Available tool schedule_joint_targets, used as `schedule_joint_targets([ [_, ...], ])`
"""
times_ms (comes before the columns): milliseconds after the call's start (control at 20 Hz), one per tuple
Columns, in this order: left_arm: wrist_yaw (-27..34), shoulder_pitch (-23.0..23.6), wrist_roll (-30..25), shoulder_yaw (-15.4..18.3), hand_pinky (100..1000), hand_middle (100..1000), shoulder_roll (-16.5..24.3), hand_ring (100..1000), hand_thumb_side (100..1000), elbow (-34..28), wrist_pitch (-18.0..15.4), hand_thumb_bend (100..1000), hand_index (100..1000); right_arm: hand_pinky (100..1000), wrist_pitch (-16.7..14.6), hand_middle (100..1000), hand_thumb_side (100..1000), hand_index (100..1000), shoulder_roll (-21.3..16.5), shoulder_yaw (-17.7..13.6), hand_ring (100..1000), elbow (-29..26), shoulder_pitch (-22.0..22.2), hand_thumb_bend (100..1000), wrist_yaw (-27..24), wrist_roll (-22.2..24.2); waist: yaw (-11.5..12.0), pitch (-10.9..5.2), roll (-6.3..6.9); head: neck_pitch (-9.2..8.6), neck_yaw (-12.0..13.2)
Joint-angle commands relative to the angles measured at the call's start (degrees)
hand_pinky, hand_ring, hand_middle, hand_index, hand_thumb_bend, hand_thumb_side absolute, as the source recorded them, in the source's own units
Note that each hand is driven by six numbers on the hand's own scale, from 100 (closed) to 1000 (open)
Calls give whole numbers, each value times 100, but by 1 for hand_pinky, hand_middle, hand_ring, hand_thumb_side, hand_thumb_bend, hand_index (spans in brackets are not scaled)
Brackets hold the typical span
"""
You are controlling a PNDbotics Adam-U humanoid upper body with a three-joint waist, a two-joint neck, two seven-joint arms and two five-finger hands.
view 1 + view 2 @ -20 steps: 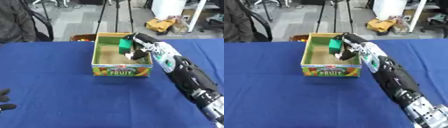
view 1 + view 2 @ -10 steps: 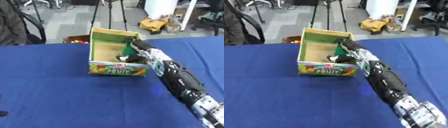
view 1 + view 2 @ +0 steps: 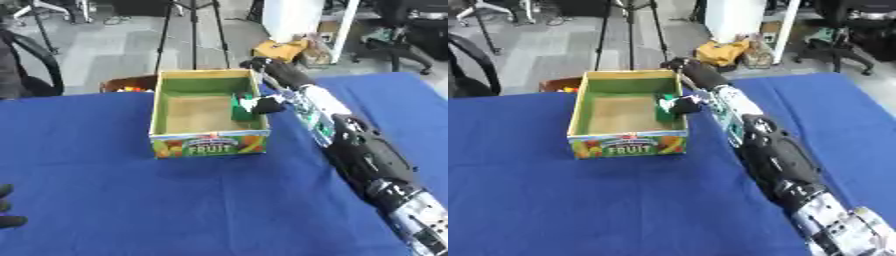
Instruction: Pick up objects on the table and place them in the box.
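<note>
An open cardboard box (image 3: 206,145) with a "FRUIT" label on its front stands on the blue table (image 3: 131,200). My right arm reaches in from the lower right and over the box's right wall. My right hand (image 3: 265,105) is inside the box, its fingers open beside a small green object (image 3: 238,106) that sits low against the right inner wall. The box floor to its left is bare brown card. My left hand (image 3: 9,212) shows only as dark fingers at the lower left edge, relaxed and far from the box.
Behind the box, past the table's far edge, sits an orange bin (image 3: 129,84) with small coloured things. A tripod (image 3: 188,30), a dark chair (image 3: 31,65) and a yellow object (image 3: 282,50) stand on the floor beyond.
The whole picture has shifted, so the camera moved. My right hand has let go of the green object inside the box, by the right wall.
</note>
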Motion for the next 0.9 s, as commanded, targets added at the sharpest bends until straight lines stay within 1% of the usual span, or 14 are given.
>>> schedule_joint_targets([
  [50,-29,29,53,87,678,604,37,900,852,-33,8,671,758,786,-13,767,527,917,-50,39,824,-557,-35,107,-345,71,-161,-165,24,103,262],
  [150,-58,87,89,126,678,604,32,901,855,-11,4,672,758,780,-67,756,527,914,-19,147,821,-875,78,100,-550,100,-458,-197,70,189,505],
  [300,-96,163,153,191,678,604,20,902,859,17,-8,671,758,777,-181,743,539,913,-11,382,818,-1341,295,100,-839,153,-850,-228,147,257,839],
  [350,-114,179,174,213,678,604,26,902,858,23,-15,671,758,774,-227,735,548,912,-2,459,817,-1499,390,100,-937,165,-977,-236,168,282,927],
  [450,-140,193,209,242,678,604,30,902,859,29,-24,671,758,773,-261,728,568,912,-3,589,816,-1810,593,100,-1129,212,-1157,-244,193,300,1053],
  [600,-162,196,232,251,679,604,28,903,860,41,-27,671,758,771,-154,715,593,910,-41,724,815,-2280,883,100,-1418,371,-1307,-249,210,342,1162],
  [650,-169,201,232,250,679,604,28,904,862,47,-26,670,758,770,-84,711,611,909,-56,751,816,-2437,985,100,-1514,435,-1331,-251,210,358,1178],
  [900,-193,220,245,258,679,605,49,904,861,64,-30,670,757,769,270,706,628,909,-170,836,816,-3145,1379,100,-2000,748,-1393,-269,196,390,1234],
])
